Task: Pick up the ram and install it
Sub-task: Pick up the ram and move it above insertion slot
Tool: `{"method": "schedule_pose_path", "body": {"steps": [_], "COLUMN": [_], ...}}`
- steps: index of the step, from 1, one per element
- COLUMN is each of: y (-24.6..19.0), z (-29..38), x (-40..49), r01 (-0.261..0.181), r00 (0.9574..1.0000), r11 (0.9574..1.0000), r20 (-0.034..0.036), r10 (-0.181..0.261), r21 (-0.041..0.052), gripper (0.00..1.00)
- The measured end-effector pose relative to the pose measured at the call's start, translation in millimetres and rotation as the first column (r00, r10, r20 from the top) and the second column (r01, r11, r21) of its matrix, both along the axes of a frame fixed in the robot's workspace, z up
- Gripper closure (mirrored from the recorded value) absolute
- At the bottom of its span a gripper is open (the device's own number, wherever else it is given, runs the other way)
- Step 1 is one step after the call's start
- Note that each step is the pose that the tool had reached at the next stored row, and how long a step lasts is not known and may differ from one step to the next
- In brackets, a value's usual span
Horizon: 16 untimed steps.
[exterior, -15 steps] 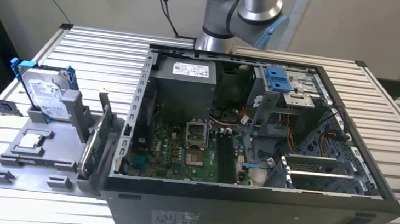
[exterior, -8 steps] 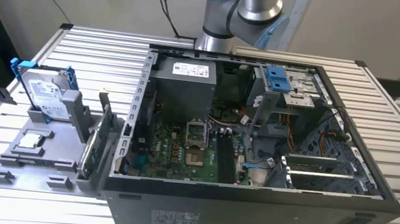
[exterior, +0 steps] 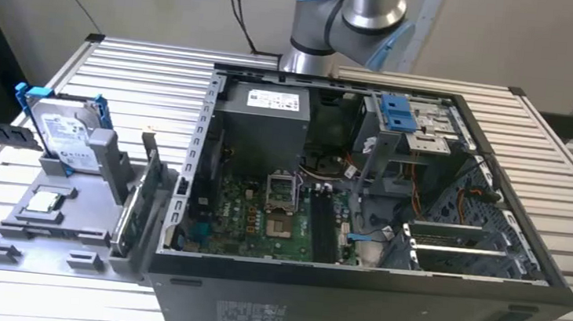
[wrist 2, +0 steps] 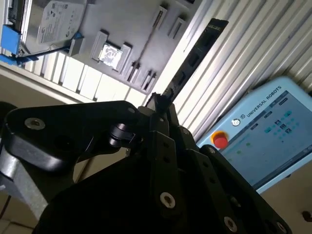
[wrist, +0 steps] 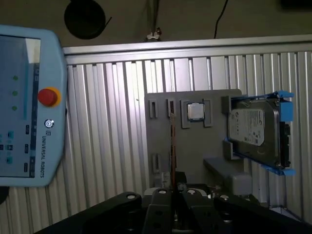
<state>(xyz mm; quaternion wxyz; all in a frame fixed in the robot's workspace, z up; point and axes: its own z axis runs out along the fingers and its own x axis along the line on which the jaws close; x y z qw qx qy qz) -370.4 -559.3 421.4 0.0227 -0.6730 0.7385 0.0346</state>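
In both wrist views my gripper (wrist 2: 161, 103) (wrist: 174, 189) is shut on the ram (wrist 2: 196, 54), a long dark stick with a row of black chips that juts out past the fingertips. The first wrist view sees the ram (wrist: 171, 146) edge-on as a thin line, in front of the grey fixture plate (wrist: 161, 141). The exterior view has the open computer case (exterior: 357, 301) lying on the slatted table, with its green motherboard (exterior: 249, 216) and dark memory slots (exterior: 321, 219) exposed. The arm's blue-and-silver joints (exterior: 348, 17) stand behind the case.
The grey fixture plate (exterior: 48, 240) at the exterior view's left holds a silver hard drive in a blue frame (exterior: 63, 133) (wrist: 254, 129), a processor chip (exterior: 46, 202) (wrist: 196, 111) and an upright green card (exterior: 133, 209). A control tablet with a red button (wrist: 24, 107) (wrist 2: 265, 129) lies on the slats.
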Motion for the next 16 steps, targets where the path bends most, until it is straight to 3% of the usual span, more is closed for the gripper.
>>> {"method": "schedule_pose_path", "body": {"steps": [16], "y": [0.0], "z": [-0.2], "x": [69.4], "r01": [-0.014], "r00": [0.9999], "r11": [0.9999], "r20": [-0.0044], "r10": [0.014], "r21": [0.0001], "gripper": [0.85]}}
